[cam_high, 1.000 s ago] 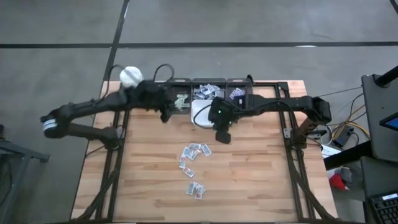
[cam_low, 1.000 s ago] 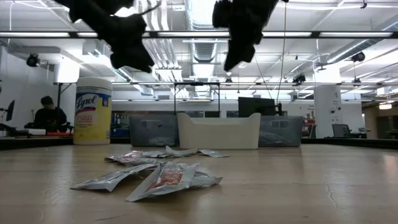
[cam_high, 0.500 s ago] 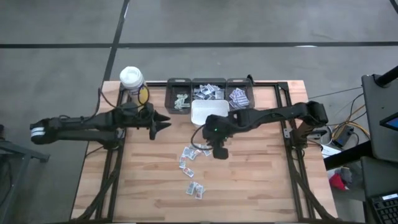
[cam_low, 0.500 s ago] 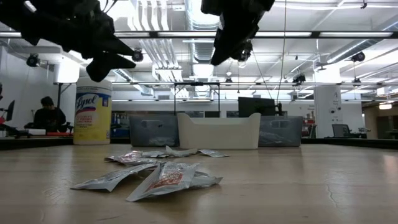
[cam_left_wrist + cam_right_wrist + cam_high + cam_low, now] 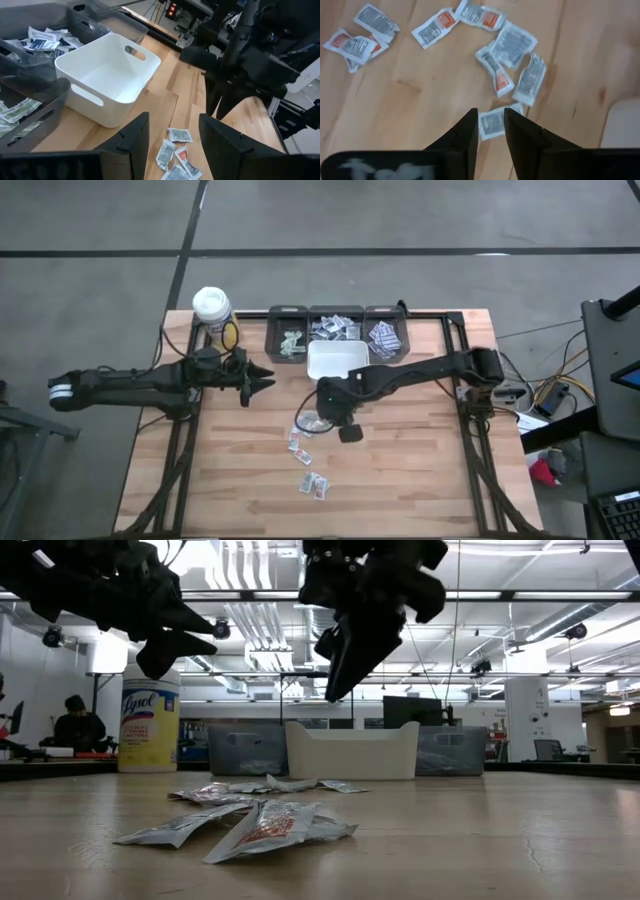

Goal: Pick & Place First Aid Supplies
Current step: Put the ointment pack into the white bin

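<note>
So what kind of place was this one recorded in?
Probably a large open lab or workshop: exposed ceiling ducts and strip lights, monitors on benches behind the wooden table, and a person seated at a desk.

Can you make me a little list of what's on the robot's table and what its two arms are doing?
Loose packets: packets scattered on the table
White bin: white bin, looks empty
Dark trays: dark trays behind it, holding packets
Wipes tub: wipes tub at the back left corner
Right gripper: right gripper open above one packet
Left gripper: left gripper open, waiting left of the white bin
</note>
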You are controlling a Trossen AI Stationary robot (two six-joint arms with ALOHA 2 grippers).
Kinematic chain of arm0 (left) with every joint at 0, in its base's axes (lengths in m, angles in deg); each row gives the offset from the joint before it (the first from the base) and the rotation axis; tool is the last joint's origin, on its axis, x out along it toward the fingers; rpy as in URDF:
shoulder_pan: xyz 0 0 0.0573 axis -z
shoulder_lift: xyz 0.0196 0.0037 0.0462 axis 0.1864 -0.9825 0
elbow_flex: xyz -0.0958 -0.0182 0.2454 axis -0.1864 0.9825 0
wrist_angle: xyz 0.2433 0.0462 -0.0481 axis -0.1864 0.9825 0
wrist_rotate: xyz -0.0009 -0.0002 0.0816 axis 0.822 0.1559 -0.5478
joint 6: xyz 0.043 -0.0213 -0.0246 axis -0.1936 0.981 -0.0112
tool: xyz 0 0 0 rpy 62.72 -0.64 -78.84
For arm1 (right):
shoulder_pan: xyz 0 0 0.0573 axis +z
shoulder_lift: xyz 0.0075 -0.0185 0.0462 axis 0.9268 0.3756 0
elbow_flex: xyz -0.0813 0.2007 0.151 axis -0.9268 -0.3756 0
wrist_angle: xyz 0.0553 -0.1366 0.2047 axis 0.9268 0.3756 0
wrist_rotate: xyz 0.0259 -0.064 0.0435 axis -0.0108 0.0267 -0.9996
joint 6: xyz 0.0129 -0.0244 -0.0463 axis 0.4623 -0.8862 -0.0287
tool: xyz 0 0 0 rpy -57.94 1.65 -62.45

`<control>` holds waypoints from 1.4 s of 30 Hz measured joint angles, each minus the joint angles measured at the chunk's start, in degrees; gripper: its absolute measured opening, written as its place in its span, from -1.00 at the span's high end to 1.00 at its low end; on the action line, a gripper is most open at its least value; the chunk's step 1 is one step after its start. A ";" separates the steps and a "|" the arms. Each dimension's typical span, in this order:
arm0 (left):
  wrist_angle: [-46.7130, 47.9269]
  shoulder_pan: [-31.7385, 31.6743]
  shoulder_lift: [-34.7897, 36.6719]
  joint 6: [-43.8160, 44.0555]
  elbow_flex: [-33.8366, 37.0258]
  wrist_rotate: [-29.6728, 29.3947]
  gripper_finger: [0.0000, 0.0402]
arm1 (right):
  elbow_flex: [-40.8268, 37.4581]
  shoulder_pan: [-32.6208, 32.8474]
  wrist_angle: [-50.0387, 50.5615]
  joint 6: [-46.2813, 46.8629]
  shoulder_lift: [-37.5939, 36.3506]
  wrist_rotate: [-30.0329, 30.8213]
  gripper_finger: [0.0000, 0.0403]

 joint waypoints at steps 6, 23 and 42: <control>-0.46 0.02 -0.17 0.42 0.00 -0.02 0.18 | 5.04 -0.01 0.01 -4.52 6.02 -0.97 0.46; -0.74 0.07 -0.61 1.09 0.22 -0.02 0.18 | 19.85 -0.02 12.24 -9.06 20.60 -0.86 0.41; -0.72 0.07 -1.16 1.42 0.76 -0.02 0.18 | 14.81 0.26 7.21 -9.90 20.56 -0.81 0.57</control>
